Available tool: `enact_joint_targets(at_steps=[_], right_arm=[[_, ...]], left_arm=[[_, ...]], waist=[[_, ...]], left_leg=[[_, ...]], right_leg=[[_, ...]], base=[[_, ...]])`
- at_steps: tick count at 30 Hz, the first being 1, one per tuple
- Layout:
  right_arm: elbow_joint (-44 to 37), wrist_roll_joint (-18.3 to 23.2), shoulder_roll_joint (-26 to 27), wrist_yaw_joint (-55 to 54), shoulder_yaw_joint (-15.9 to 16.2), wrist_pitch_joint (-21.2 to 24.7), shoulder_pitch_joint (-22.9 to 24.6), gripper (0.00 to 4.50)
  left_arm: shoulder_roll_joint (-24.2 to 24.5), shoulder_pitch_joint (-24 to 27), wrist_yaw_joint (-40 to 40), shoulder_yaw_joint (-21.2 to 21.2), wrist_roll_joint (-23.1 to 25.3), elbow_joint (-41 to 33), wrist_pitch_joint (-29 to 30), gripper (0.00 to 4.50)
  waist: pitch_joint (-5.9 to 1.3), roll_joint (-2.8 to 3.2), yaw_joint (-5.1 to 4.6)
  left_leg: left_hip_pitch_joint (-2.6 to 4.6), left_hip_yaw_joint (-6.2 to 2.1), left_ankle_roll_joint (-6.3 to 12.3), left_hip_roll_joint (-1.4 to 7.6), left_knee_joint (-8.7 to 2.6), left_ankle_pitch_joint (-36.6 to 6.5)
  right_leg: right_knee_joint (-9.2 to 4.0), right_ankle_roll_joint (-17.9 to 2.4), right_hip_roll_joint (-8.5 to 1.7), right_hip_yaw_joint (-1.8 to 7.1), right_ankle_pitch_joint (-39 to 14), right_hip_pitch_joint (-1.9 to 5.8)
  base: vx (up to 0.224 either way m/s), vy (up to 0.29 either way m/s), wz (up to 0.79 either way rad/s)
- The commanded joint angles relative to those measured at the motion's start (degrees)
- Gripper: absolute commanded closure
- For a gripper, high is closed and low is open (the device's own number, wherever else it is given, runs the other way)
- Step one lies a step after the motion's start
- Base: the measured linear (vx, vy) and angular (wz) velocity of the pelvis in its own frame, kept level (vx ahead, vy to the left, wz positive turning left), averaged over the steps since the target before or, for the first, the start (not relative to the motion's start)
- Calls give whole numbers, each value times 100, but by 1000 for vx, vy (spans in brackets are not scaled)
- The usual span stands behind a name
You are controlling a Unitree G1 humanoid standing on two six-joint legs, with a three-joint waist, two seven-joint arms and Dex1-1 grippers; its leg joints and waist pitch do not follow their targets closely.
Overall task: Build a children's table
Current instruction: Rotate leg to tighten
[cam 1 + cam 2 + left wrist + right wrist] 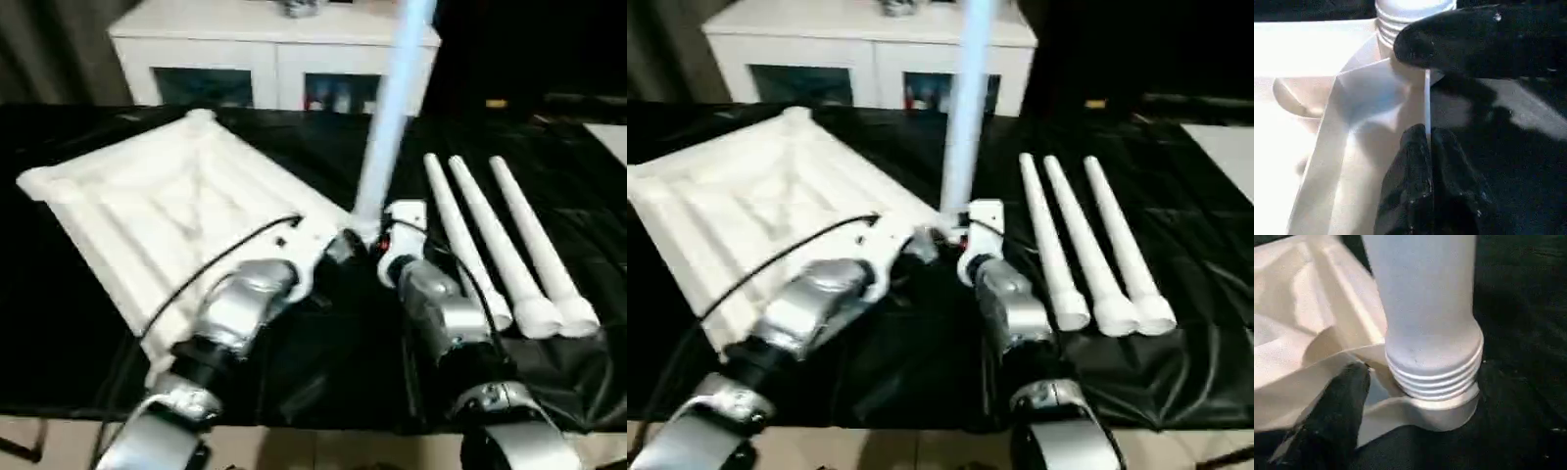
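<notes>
- Tabletop (167, 211) lies ribbed side up on the black table (323, 362).
- One leg (390, 117) stands upright in its near corner socket (1442, 413).
- Left gripper (1426, 142) pinches the tabletop's rim.
- Right gripper (387, 257) is at the leg's base; its grip seems hidden.
- Three legs (509, 250) lie right.

Upright leg (965, 108) stands at the tabletop (745, 206) corner, both grippers crowding its base, grip unclear; three legs (1087, 245) lie beside.
</notes>
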Motion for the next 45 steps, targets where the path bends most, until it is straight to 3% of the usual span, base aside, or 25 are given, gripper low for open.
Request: enact_joint_targets(at_steps=[1,6,9,14,19,22,23,29,38,42,44,45], right_arm=[[-478,-111,-365,751,361,214,246,54],[-1243,-43,-1159,2035,727,259,671,54],[-1689,154,-1609,2856,910,363,882,54],[-2015,201,-2020,3554,1140,476,1005,54],[-2001,147,-2073,3734,1251,425,985,54],[-1972,156,-2071,3773,1289,461,956,54],[-1966,174,-2057,3771,1279,479,948,79],[-1907,207,-2011,3805,1247,525,920,130],[-1960,295,-1970,3864,1222,569,1004,176],[-1572,21,-1710,3101,1114,458,928,179],[-1312,-72,-1516,2617,1011,482,857,179],[-825,-174,-1100,1619,777,604,695,180]], left_arm=[[258,281,-661,-127,-183,-599,-70,450],[889,665,-1587,-271,-499,-1231,-39,450],[1299,864,-2323,-369,-720,-1595,-199,450],[1649,958,-2976,-387,-1004,-2011,-8,450],[1705,924,-3014,-400,-980,-1948,-43,450],[1726,892,-3036,-384,-957,-1892,-76,450],[1728,884,-3046,-378,-959,-1891,-72,450],[1722,848,-3067,-358,-966,-1862,-52,450],[1708,847,-3108,-345,-999,-1825,-35,450],[1549,819,-2822,-320,-891,-1645,-46,450],[1405,772,-2528,-302,-779,-1488,-11,450],[1039,641,-1877,-271,-568,-1135,132,450]], waist=[[-355,-10,50],[-370,-1,134],[-336,6,153],[-310,4,138],[-313,-7,140],[-333,-26,143],[-338,-21,148],[-333,-15,157],[-343,-9,153],[-340,-8,133],[-306,-1,95],[-317,-1,101]], left_leg=[[25,-170,277,351,-442,-1086],[24,-142,459,361,-407,-695],[52,-144,457,373,-428,-956],[82,-142,204,387,-460,-1260],[73,-147,147,377,-452,-1255],[59,-142,216,373,-432,-1017],[59,-144,230,373,-428,-968],[62,-141,247,370,-425,-981],[62,-144,237,368,-416,-946],[66,-137,196,356,-414,-964],[71,-151,84,358,-444,-1231],[83,-163,43,358,-442,-1291]], right_leg=[[-415,-1219,-404,253,-1295,266],[-313,-1462,-382,240,-578,293],[-350,-1474,-385,241,-901,271],[-376,-1417,-381,259,-1289,240],[-376,-1384,-392,265,-1350,250],[-346,-1416,-393,265,-1085,269],[-336,-1432,-394,264,-1027,273],[-340,-1443,-389,258,-1071,274],[-326,-1463,-387,256,-991,285],[-336,-1462,-382,254,-1058,269],[-383,-1393,-381,249,-1425,257],[-383,-1356,-389,243,-1526,271]], base=[[0,0,0],[0,0,0],[0,0,0],[0,0,0],[0,0,0],[0,0,0],[0,0,0],[0,0,0],[0,0,0],[0,0,0],[0,0,0],[0,0,0]])
